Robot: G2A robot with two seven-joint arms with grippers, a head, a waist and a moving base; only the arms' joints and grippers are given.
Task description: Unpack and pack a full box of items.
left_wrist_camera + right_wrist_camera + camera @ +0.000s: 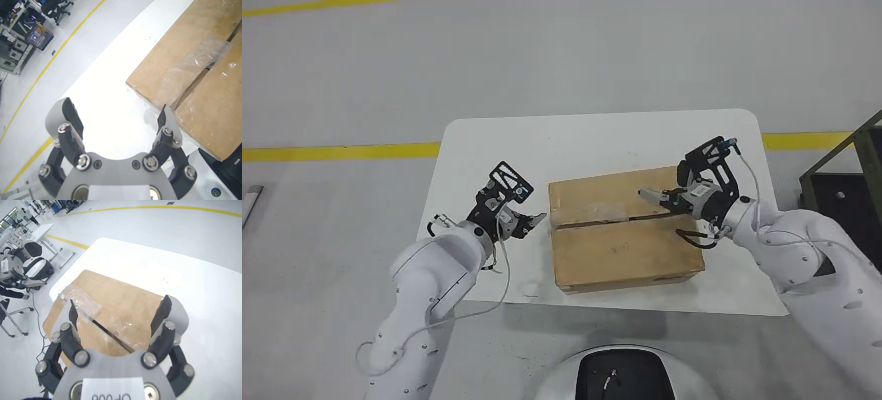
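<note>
I am keeping the left gripper (115,106) spread wide and empty, just off the left end of the taped cardboard box (627,230), which is sitting centre-right on the white table (502,140). The right gripper (119,306) is hovering over the box's upper right with its fingers apart and gripping nothing. 1 white label (113,387) is showing on its wrist plate.

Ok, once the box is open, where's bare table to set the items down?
The wide strip of table between the box and the far edge is bare. Left of the box, the left claw crowds it; the right claw hangs over the box's right end.
</note>
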